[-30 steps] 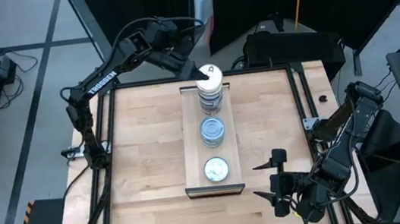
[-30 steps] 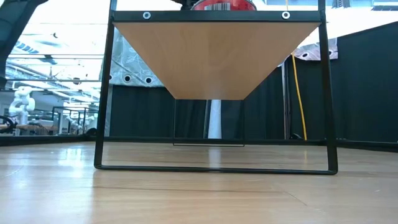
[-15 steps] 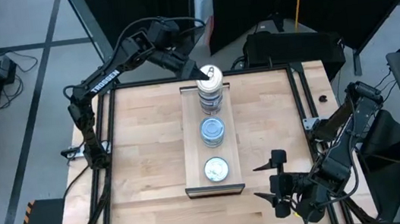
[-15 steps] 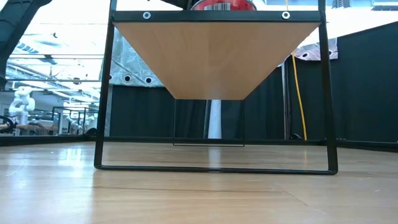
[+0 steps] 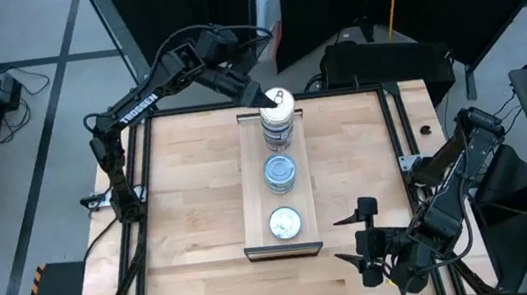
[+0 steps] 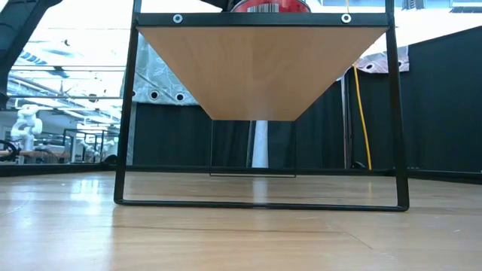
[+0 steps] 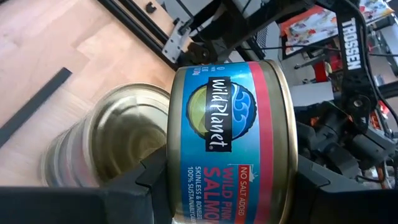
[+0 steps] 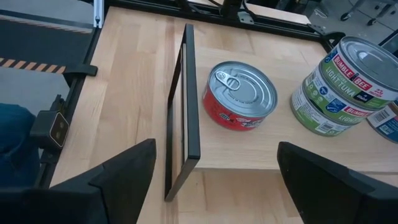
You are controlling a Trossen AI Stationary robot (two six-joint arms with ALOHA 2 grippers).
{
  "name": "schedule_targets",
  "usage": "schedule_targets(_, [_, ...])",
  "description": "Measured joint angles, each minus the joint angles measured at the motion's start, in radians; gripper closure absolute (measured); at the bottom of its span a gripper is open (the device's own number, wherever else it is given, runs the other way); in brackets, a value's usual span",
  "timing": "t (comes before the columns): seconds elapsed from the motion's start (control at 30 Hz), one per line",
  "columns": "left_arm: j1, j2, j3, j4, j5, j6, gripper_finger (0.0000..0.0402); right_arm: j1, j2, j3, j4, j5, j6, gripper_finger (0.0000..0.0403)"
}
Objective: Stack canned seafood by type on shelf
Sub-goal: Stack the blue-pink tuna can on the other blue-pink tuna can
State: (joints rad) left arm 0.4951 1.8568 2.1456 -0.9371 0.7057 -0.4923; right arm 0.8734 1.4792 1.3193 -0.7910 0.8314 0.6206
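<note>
While the left arm reaches in from the far left corner of the counter, its left pincer sits clamped on a salmon tin at the far end of the shelf, just above and touching or nearly touching the top of the far stack of tins; whether the tin rests on the stack cannot be told. Seen from the left wrist, that tin is held upright, its blue and red label facing the camera and its flat top facing up, with the silver top of the stack's upper tin just beside and below it. From above, the shelf is a long narrow board whose long axis runs from the far edge of the counter toward the near edge, lying about mid-counter. Along that line sit the far stack, then a blue-topped stack of tins in the middle, then a single pale-topped tin near the shelf's dark front end. Farther right, the right arm waits off the near right corner of the counter, its right pincer spread wide and holding nothing. Its wrist camera looks along the shelf end at a red tin with a pull tab lying flat, and beside it a stack of three green-labelled tins.
</note>
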Motion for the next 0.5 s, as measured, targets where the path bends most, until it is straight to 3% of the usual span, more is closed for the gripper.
schedule_targets(0.5, [0.004, 0.000, 0.000, -0.043, -0.053, 0.005, 0.0203, 0.000, 0.000, 0.000, 0.000, 0.000, 0.004, 0.0074])
